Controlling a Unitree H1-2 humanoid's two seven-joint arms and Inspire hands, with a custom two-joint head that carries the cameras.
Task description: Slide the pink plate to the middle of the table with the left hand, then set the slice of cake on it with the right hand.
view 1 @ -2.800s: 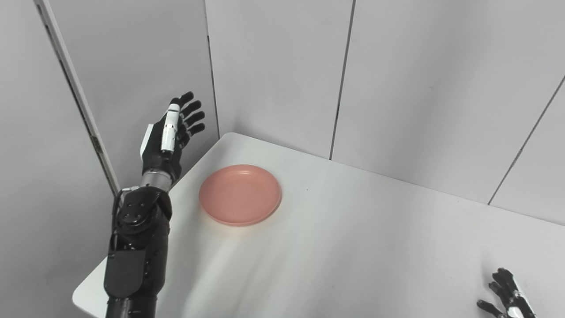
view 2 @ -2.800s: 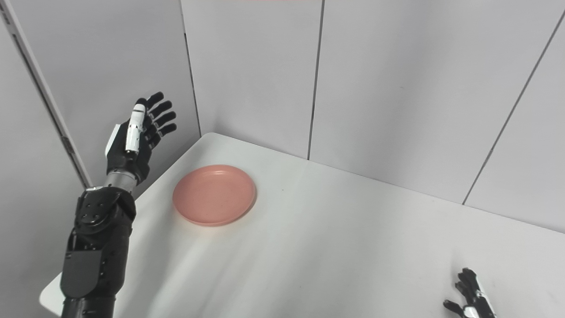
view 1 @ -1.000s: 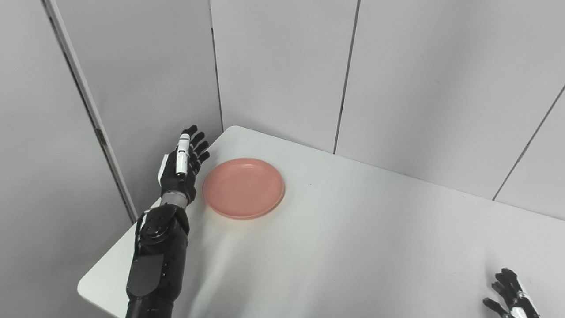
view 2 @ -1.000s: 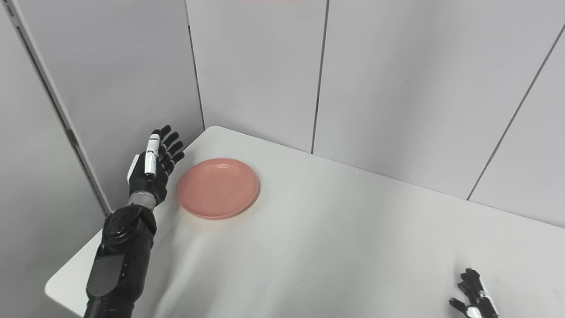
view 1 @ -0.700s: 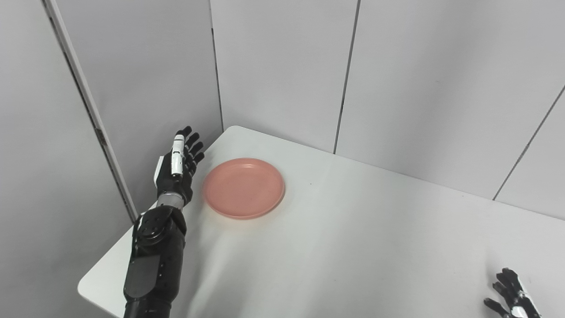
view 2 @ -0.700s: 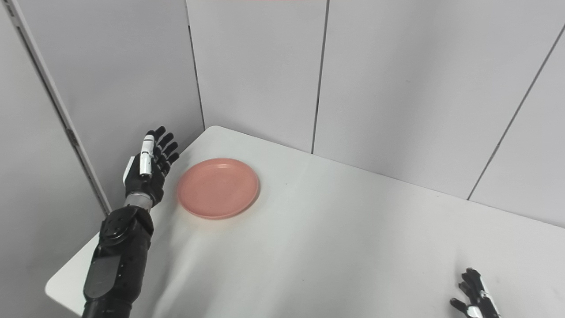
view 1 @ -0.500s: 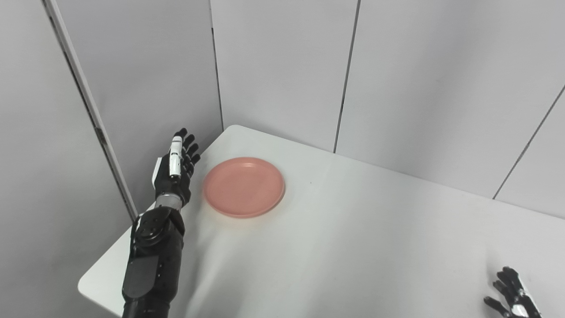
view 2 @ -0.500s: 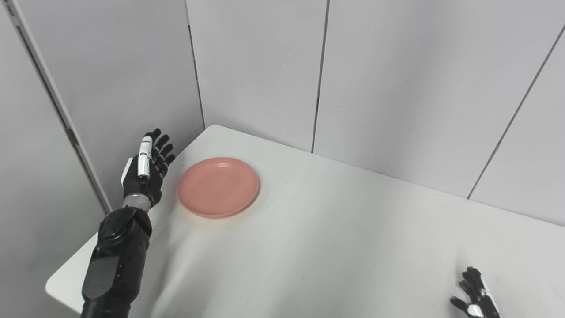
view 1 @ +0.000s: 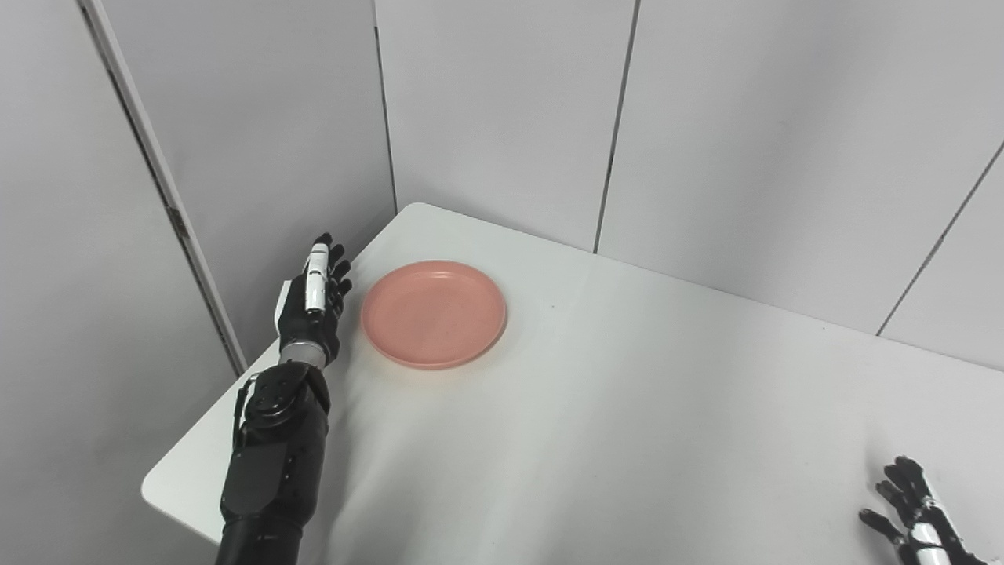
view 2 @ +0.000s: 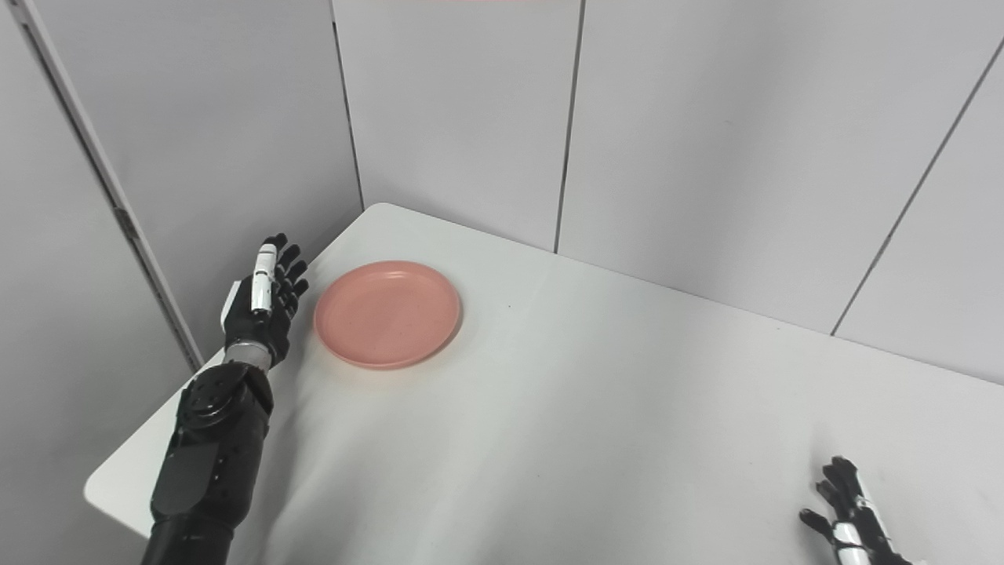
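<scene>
nothing done yet: plate [view 1: 434,314] sat near surface [view 1: 627,408] corner, left hand [view 1: 312,302] just beside it, fingers apart; right hand [view 1: 914,524] spread, empty; no cake visible.

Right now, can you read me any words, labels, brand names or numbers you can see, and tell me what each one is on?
There is no readable text in either view.
Pink plate: plain, no print or label.
Table: bare white surface, no markings.
Left hand and right hand: black and white parts, no lettering visible.
Wall panels: plain grey, no signs.
</scene>
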